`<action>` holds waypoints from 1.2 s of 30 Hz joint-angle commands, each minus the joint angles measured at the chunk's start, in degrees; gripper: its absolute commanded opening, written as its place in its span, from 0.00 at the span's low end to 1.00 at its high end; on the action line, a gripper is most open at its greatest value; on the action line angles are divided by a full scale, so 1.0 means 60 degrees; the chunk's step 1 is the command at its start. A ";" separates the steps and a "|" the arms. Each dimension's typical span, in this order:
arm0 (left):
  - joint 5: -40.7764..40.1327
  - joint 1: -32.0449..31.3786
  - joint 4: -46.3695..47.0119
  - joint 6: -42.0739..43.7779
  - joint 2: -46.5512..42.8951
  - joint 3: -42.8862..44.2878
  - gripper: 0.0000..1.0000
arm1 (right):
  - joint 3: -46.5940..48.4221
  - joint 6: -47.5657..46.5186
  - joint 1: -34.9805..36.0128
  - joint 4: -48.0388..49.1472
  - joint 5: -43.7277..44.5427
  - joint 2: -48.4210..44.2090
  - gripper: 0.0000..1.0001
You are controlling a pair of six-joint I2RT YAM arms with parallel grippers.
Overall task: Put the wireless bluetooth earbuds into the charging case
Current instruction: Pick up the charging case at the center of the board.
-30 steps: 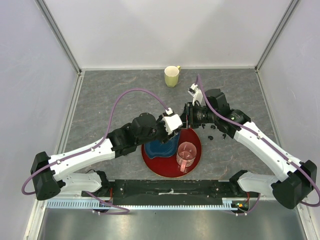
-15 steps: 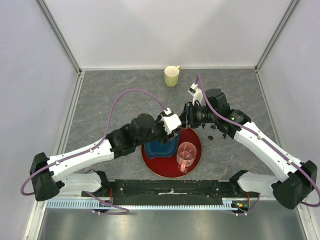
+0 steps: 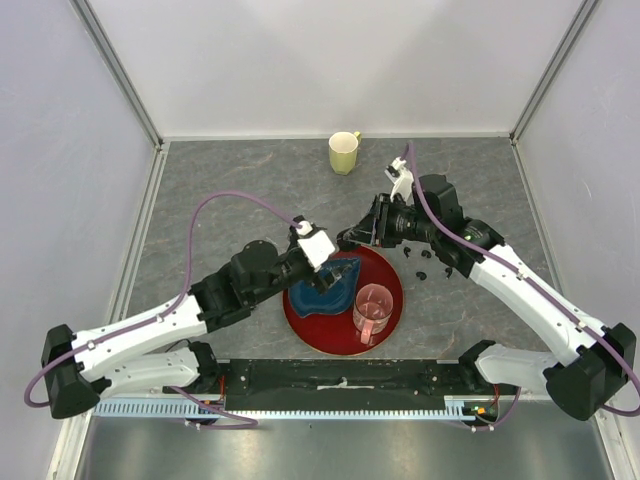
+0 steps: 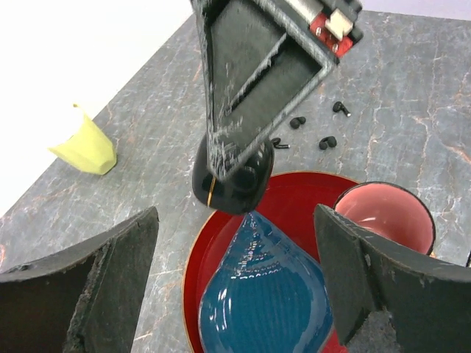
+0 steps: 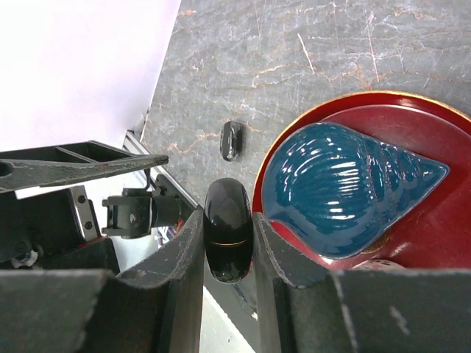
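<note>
My right gripper (image 5: 228,224) is shut on a closed, glossy black charging case (image 5: 228,229) with a thin gold seam. It holds the case in the air just off the far-left rim of the red plate (image 3: 335,338). The same case (image 4: 232,184) shows in the left wrist view between the right arm's fingers. My left gripper (image 4: 235,287) stands wide open with nothing between its fingers, over the blue shell dish (image 4: 268,294). Several tiny black earbuds (image 4: 297,122) lie loose on the grey table right of the plate, also seen from above as earbuds (image 3: 421,253).
A pink cup (image 3: 373,310) stands on the plate beside the shell dish (image 3: 325,287). A yellow cup (image 3: 344,152) sits at the back of the table. Another small black piece (image 5: 232,140) lies on the table left of the plate. White walls close in three sides.
My left gripper has opened and drawn back toward the near left, away from the case. The right gripper keeps the case and has shifted slightly.
</note>
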 commanded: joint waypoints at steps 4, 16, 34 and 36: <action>-0.0994 -0.0040 0.1604 -0.0300 -0.1717 -0.1260 0.92 | 0.0203 0.0468 -0.0480 0.0919 -0.0142 -0.0198 0.00; -0.0777 0.0325 0.5177 -0.1119 -0.3420 -0.3151 1.00 | -0.0588 0.2342 -0.2312 0.3584 -0.3994 -0.0550 0.00; 0.6534 0.5350 0.8896 -0.4462 -0.0828 -0.2959 1.00 | -0.1159 0.3500 -0.2576 0.4977 -0.5182 -0.1019 0.00; 0.7042 0.5365 0.9353 -0.4344 -0.0651 -0.3048 1.00 | -0.1203 0.3501 -0.2576 0.4977 -0.5183 -0.1004 0.01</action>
